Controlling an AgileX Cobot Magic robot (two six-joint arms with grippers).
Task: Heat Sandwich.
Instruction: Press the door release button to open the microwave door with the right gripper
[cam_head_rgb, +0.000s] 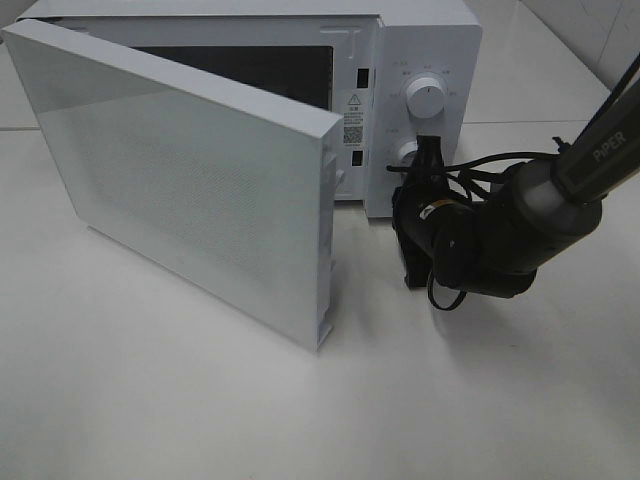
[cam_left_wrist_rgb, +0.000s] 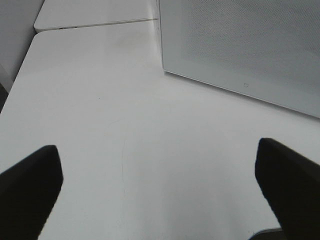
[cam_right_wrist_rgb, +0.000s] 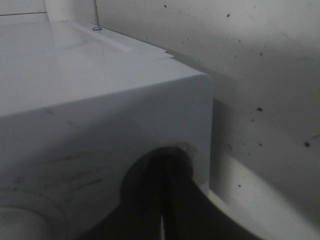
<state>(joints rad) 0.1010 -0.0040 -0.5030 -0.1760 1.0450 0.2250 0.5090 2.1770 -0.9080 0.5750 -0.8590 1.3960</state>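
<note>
The white microwave (cam_head_rgb: 425, 35) stands at the back with its door (cam_head_rgb: 190, 170) swung partly open. Its cavity is dark and mostly hidden behind the door, and the sandwich is out of view. My right gripper (cam_head_rgb: 428, 152) is shut, its tips against the control panel right beside the lower knob (cam_head_rgb: 406, 152). In the right wrist view the closed fingertips (cam_right_wrist_rgb: 167, 162) touch the panel near its edge, with nothing between them. My left gripper (cam_left_wrist_rgb: 160, 195) is open over bare table, and the door's outer face (cam_left_wrist_rgb: 245, 45) lies ahead of it.
The upper knob (cam_head_rgb: 427, 98) sits above the right gripper. The open door juts far out over the white table (cam_head_rgb: 150, 400). The right arm (cam_head_rgb: 530, 215) reaches in from the right with looped cables.
</note>
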